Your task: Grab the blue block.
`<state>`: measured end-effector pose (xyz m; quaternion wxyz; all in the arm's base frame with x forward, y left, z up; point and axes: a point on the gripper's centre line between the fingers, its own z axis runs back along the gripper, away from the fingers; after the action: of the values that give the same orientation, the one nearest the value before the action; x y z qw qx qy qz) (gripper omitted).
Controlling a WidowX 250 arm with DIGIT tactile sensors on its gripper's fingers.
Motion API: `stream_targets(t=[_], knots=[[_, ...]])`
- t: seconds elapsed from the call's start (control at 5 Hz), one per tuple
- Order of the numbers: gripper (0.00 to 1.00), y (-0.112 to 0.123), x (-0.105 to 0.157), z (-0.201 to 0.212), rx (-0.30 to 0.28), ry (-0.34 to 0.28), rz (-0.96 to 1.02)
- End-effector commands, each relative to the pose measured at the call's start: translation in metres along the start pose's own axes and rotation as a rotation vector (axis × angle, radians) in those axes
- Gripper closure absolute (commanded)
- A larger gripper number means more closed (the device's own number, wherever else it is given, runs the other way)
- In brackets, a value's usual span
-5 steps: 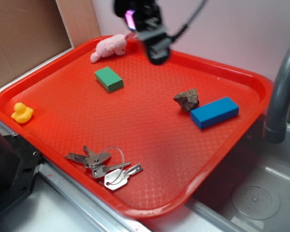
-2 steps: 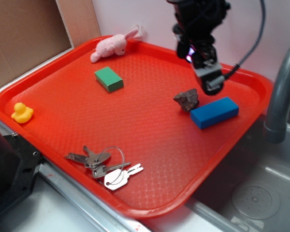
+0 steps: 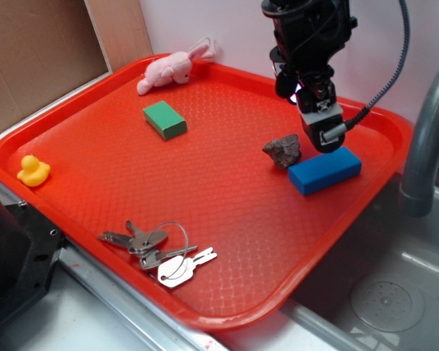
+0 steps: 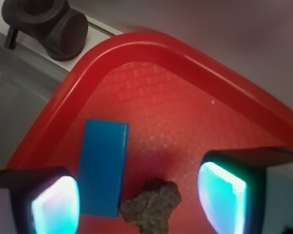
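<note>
The claw (image 3: 326,139) is sinking lower than a moment ago, now hanging spread wide and empty. In the wrist view, the blue block (image 4: 104,167) is lying flat by its left finger (image 4: 53,204), a rock (image 4: 151,204) is sitting between the fingers, touching the block's corner, and the red tray (image 4: 151,44) is curving beyond.

Even, bright light is cast over the red tray (image 3: 205,183) in the exterior view, where shadows are kept short and soft. In the wrist view, glare is seen along the tray rim, while the glowing fingertips (image 4: 56,204) are rendered blurred and overexposed.
</note>
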<state>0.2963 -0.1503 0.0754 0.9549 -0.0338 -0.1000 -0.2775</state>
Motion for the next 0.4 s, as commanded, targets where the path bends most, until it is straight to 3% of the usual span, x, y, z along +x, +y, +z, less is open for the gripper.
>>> stream_targets(t=[0.0, 0.2], knots=[[0.00, -0.0243, 0.0210, -0.0001, 0.026, -0.025, -0.028], [0.00, -0.0330, 0.0219, -0.0096, 0.015, -0.011, -0.059]])
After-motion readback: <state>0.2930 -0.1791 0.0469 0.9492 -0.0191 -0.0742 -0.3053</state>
